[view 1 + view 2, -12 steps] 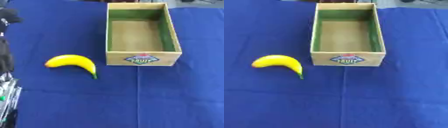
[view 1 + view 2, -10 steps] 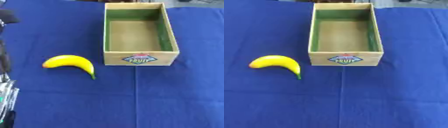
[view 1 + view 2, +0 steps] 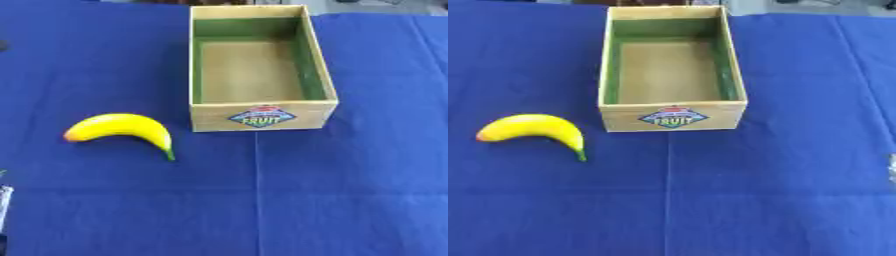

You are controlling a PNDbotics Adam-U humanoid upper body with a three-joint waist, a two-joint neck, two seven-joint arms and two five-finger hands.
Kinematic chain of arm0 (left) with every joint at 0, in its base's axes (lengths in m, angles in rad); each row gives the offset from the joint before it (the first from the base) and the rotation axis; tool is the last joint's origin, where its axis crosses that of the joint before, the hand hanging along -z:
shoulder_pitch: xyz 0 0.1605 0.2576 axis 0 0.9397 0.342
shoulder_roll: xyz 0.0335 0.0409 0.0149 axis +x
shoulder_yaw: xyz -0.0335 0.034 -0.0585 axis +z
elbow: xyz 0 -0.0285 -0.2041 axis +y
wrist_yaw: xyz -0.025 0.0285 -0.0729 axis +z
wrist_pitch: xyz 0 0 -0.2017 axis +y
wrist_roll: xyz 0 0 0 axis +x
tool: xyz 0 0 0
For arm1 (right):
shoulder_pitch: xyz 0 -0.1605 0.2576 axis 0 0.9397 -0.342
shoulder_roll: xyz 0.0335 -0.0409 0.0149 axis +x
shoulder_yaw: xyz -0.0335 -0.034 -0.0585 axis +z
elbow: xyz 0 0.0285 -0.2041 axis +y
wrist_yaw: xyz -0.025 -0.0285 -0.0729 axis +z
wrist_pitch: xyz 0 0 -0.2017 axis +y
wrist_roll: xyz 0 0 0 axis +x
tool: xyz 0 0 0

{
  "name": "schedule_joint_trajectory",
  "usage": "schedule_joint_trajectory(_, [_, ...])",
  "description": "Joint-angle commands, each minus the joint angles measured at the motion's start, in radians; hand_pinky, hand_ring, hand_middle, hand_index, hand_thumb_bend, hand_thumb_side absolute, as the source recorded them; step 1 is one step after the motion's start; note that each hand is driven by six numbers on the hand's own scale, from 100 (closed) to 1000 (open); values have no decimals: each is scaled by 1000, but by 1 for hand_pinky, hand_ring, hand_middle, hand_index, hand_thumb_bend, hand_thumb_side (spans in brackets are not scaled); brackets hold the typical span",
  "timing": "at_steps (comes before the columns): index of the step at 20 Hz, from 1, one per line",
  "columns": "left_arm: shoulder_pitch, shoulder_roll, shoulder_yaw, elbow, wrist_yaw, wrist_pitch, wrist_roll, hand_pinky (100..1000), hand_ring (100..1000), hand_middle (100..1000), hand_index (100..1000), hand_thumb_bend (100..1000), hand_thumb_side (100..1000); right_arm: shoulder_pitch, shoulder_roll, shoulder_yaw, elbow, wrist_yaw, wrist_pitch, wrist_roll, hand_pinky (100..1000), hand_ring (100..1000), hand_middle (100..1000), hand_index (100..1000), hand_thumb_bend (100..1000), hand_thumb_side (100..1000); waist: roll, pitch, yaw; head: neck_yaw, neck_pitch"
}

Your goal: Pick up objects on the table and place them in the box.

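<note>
Left eye view: fingers' state cannot tell; banana (image 3: 122, 128) lies untouched left of box (image 3: 262, 116)

1. Light is bright and even, falling from overhead across the deep blue cloth-covered counter (image 3: 350, 200).
2. Shadows are faint: a thin dark rim under the curved yellow banana (image 3: 122, 129) and a soft shade along the green inner walls of the open rectangular wooden box (image 3: 672, 117).
3. No glare shows.
4. Both views are softly blurred; the box's front label reads only roughly.
</note>
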Motion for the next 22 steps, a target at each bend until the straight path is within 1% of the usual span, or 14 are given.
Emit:
schedule_joint_trajectory(1, [-8,37,12,-18,-13,4,-2,609,638,662,863,321,1000,-9,-22,-6,-19,3,0,-1,788,739,752,917,100,1000,3,-17,1,11,-10])
schedule_joint_trajectory(3, [-16,67,17,-18,-34,12,-4,611,644,670,869,330,1000,-9,-23,-5,-19,2,0,-1,788,739,752,917,100,1000,5,-18,0,19,-8])
schedule_joint_trajectory(6, [-30,136,23,-18,-97,43,-14,618,655,681,878,345,999,-9,-25,-5,-19,2,-1,0,788,739,752,917,100,1000,8,-21,-1,27,-7])
schedule_joint_trajectory(7, [-33,162,23,-18,-122,57,-20,618,660,686,882,343,973,-9,-25,-5,-19,2,-1,0,788,739,752,917,100,1000,9,-21,-2,29,-7])
schedule_joint_trajectory(8, [-37,188,23,-18,-153,80,-26,618,660,686,882,343,973,-9,-25,-5,-19,2,-1,0,788,739,752,917,100,1000,10,-22,-2,31,-7])
schedule_joint_trajectory(9, [-38,218,22,-18,-188,104,-36,618,663,690,878,364,950,-9,-25,-5,-19,2,-1,0,789,739,752,917,100,999,12,-23,-3,35,-5])
schedule_joint_trajectory(11, [-37,278,15,-18,-273,163,-74,619,667,693,869,378,930,-11,-24,-4,-19,1,-1,1,788,739,752,917,100,999,15,-25,-7,51,2])
schedule_joint_trajectory(13, [-38,320,7,-18,-342,210,-113,622,673,697,875,383,915,-12,-24,-3,-19,1,-1,2,789,739,752,917,100,999,16,-26,-10,60,4])
schedule_joint_trajectory(14, [-39,341,3,-18,-371,229,-133,629,685,706,890,400,904,-11,-25,-3,-19,1,-1,3,789,739,752,917,100,999,17,-27,-12,61,5])
schedule_joint_trajectory(16, [-47,379,-6,-18,-425,258,-175,635,692,713,898,409,901,-11,-26,-3,-19,0,-2,3,789,739,752,917,100,999,18,-29,-14,63,6])
schedule_joint_trajectory(18, [-57,427,-20,-18,-478,280,-232,658,740,753,926,419,905,-11,-28,-2,-19,0,-2,4,789,739,752,917,100,1000,20,-31,-16,63,6])
schedule_joint_trajectory(20, [-68,482,-38,-18,-526,305,-303,662,753,761,929,389,885,-10,-29,-1,-19,0,-2,6,789,739,752,916,100,1000,21,-33,-16,62,7])
schedule_joint_trajectory(22, [-84,529,-58,-18,-559,331,-364,665,763,769,939,379,885,-9,-31,0,-19,0,-1,7,789,739,752,916,100,1000,23,-35,-16,61,7])
